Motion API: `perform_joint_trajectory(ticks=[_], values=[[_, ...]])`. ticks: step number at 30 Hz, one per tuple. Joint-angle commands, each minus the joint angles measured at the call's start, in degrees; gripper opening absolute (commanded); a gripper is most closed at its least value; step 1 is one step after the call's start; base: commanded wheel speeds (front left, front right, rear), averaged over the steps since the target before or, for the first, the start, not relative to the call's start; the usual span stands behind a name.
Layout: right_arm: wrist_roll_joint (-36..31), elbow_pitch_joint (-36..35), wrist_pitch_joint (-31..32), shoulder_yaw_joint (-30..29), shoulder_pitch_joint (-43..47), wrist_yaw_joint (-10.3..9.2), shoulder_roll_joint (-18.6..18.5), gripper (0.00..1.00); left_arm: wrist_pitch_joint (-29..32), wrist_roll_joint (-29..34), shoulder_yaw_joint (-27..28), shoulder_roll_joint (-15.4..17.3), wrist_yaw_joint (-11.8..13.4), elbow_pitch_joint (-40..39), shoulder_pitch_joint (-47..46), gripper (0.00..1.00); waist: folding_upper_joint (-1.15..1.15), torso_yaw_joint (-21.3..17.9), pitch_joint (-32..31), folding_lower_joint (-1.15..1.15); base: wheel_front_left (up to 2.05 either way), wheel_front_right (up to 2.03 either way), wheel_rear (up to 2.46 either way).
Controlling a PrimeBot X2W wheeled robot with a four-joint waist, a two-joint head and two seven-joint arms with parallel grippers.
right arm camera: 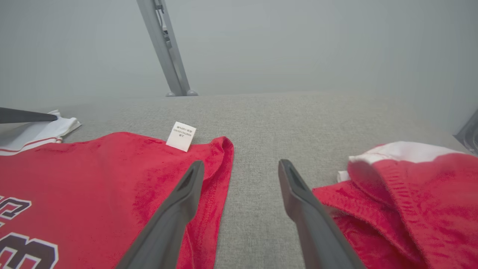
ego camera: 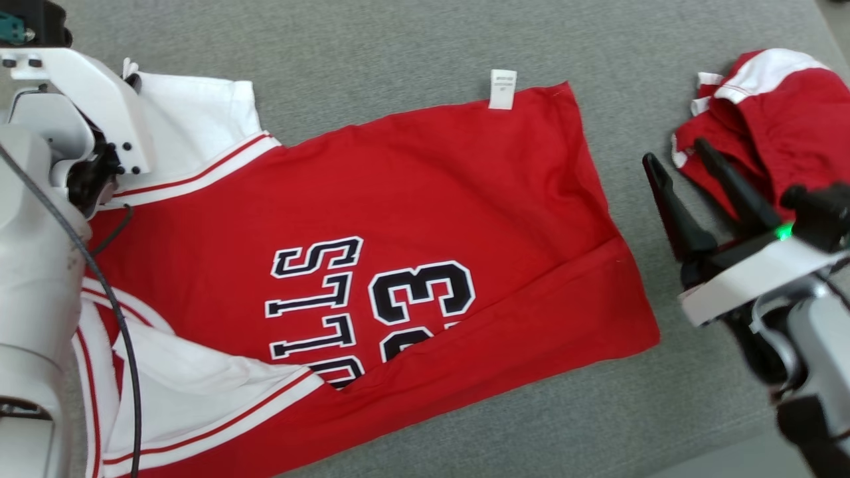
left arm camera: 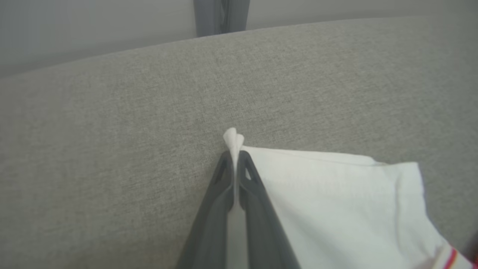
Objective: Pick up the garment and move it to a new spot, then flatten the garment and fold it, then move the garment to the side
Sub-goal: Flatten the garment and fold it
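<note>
The garment (ego camera: 425, 219) is a red jersey with white sleeves and black lettering, spread out on the grey cloth table (ego camera: 398, 40). My left gripper (left arm camera: 234, 155) is shut on the corner of its white sleeve (left arm camera: 336, 201) at the far left, with a tuft of cloth poking out past the fingertips. In the head view the white left wrist (ego camera: 80, 113) covers that grip. My right gripper (ego camera: 674, 151) hovers open just right of the jersey's hem. In the right wrist view it (right arm camera: 241, 164) stands over bare table beside the hem (right arm camera: 220, 168), holding nothing.
A second red and white garment (ego camera: 764, 113) lies bunched at the far right, close to my right fingers. A white label (ego camera: 503, 88) sticks out at the jersey's far edge. A grey metal post (right arm camera: 164, 48) rises behind the table. The table's edge runs at the lower right (ego camera: 730, 451).
</note>
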Motion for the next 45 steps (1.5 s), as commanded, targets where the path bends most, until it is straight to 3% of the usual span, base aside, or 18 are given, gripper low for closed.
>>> perform_joint_trajectory(ticks=[1,8,17,18,19,20,27,36,45], values=[[-0.5,1.1,0.4,0.4,-1.5,-0.02,-1.4,1.00,0.0,0.1,-0.3,-0.2,-0.3,0.2,-0.9,0.00,0.00,0.8,0.2,0.00,0.00,0.00,0.00],[4.5,11.3,1.5,8.0,-12.8,-0.02,-5.6,1.00,-1.1,0.4,-3.1,-4.3,-0.8,-0.9,-3.7,0.00,0.00,5.9,1.3,0.00,0.00,0.00,0.00],[11.0,22.7,0.8,17.4,-21.5,-0.02,-7.4,1.00,-2.0,-2.6,-7.5,-7.6,-1.0,-4.6,-4.3,0.00,0.00,11.0,2.0,0.00,0.00,0.00,0.00],[11.6,23.5,0.6,18.3,-22.2,-0.02,-7.8,0.81,-1.9,-3.2,-8.0,-7.4,-1.0,-5.3,-4.0,0.00,0.00,11.3,2.0,0.00,0.00,0.00,0.00],[12.8,24.0,0.3,18.7,-22.6,-0.02,-7.7,0.33,-2.0,-3.8,-8.6,-7.1,-1.0,-6.0,-3.7,0.00,0.00,11.5,1.9,0.00,0.00,0.00,0.00],[13.9,24.5,0.2,19.3,-23.1,-0.02,-7.6,0.00,-2.0,-4.8,-9.0,-6.9,-0.9,-6.6,-3.4,0.00,0.00,11.7,1.9,0.00,0.00,0.00,0.00],[19.5,23.2,0.6,23.7,-25.7,-0.02,-10.9,0.00,-1.8,-10.5,-11.3,-4.5,-0.9,-12.7,-2.8,0.00,0.00,12.9,1.3,0.00,0.00,0.00,0.00],[24.7,14.2,3.5,29.1,-25.8,-0.02,-18.7,0.00,-0.1,-18.9,-13.6,1.4,-0.9,-25.0,1.0,0.00,0.00,14.0,-1.6,0.00,0.00,0.00,0.00],[27.7,4.2,9.8,32.0,-23.3,-0.03,-27.4,0.00,6.5,-26.1,-13.8,9.2,-0.9,-39.9,7.6,0.00,0.00,14.8,-3.5,0.00,0.00,0.00,0.00]])
